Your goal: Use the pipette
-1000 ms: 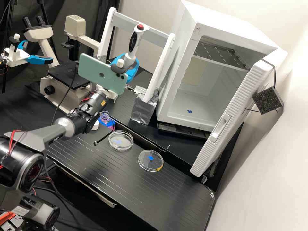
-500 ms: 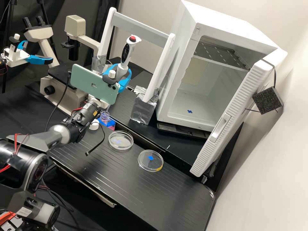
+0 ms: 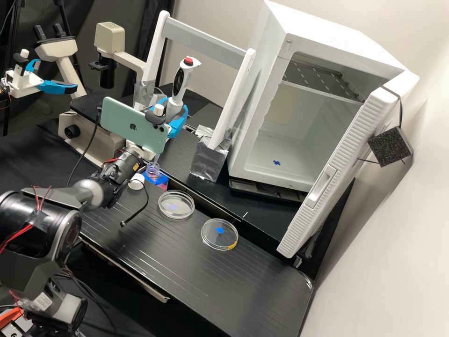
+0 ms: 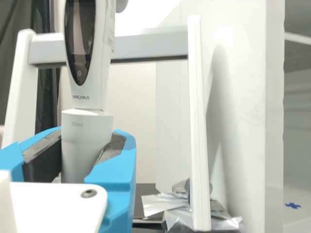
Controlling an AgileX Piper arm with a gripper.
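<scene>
You're likely at the filling step: your gripper [image 4: 81, 145] is clamped round the pipette [image 3: 182, 84] at the open bottle [image 3: 153, 172] (can't tell if it's dipped), so next check alignment, lower gently if needed, and draw.

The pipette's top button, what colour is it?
Red; it shows best on the pipette in the high view.

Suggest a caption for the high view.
Tool holding a pipette, with two clear dishes on the black bench.
</scene>
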